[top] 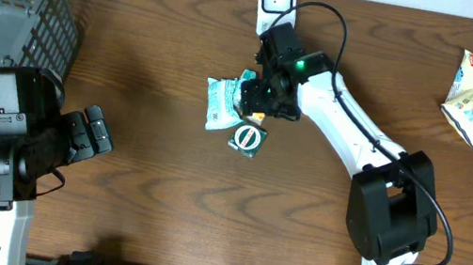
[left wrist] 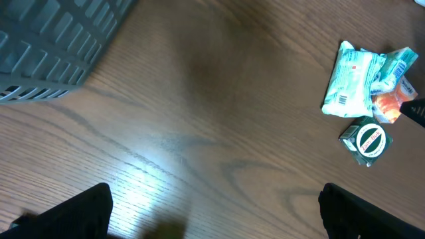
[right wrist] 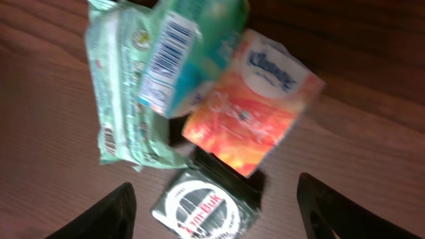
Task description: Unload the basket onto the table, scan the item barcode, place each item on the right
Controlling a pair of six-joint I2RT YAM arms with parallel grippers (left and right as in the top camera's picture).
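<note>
so the barcoded teal packet (right wrist: 172, 60) is found in the middle of the surface (top: 141, 194), touched by an orange Kleenex pack (right wrist: 252, 113), with the right tool (right wrist: 216, 196) hung above, spread and empty, and the left tool (left wrist: 216, 209) parked at 8 o'clock, wide open, nothing held.

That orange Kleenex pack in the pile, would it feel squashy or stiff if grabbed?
Probably squashy: the orange Kleenex pack looks like a film-wrapped tissue bundle, so it should dent when squeezed. Likely light for its size. Its shiny wrap may slip a little.
</note>
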